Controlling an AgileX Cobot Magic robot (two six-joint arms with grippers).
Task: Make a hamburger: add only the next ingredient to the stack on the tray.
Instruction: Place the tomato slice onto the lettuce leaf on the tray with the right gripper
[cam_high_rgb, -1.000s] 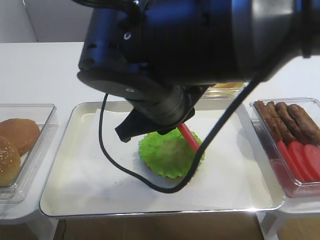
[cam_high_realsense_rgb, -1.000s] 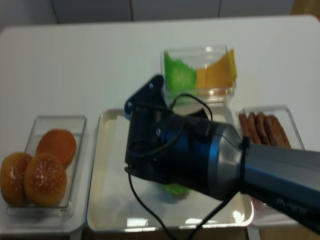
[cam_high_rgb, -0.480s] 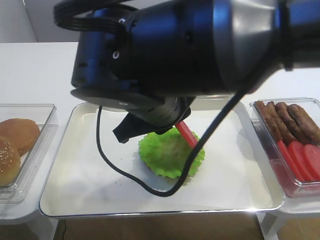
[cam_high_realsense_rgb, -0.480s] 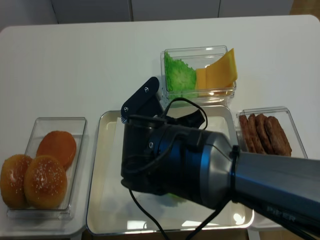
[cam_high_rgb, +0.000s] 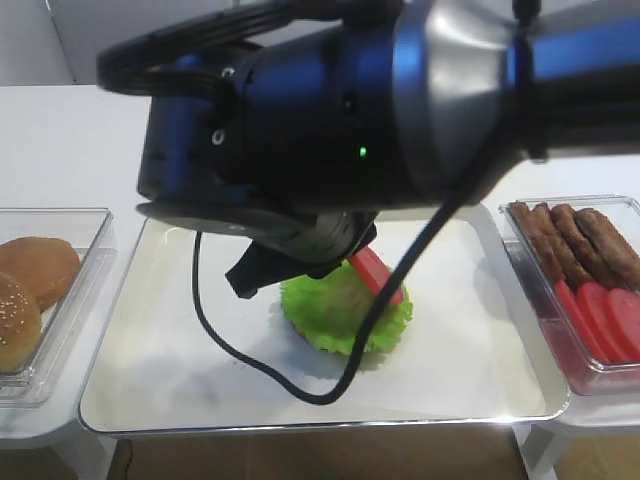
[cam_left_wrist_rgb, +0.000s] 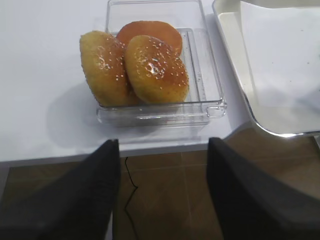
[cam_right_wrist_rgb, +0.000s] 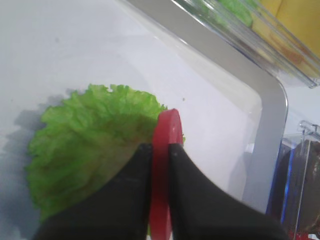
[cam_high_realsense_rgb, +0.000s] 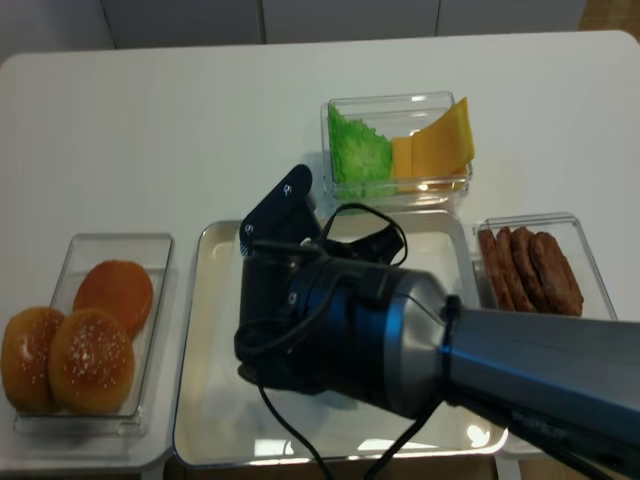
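Standing on edge, the tomato slice (cam_right_wrist_rgb: 165, 150) sits clamped in the right tool (cam_right_wrist_rgb: 157, 152) above the lettuce leaf (cam_right_wrist_rgb: 85, 145).

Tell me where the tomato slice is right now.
In the right wrist view, the tomato slice stands on edge, pinched in the right hand over the lettuce leaf's right edge.

Lab-style food-assembly bench: white table (cam_high_realsense_rgb: 150, 110), clear ingredient bins (cam_high_realsense_rgb: 398, 150), metal tray (cam_high_rgb: 120, 330), robot arms.

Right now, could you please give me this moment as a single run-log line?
right gripper: shut on tomato slice, edge-on above lettuce leaf | tray: slice unreleased | left gripper: open, idle near bun bin
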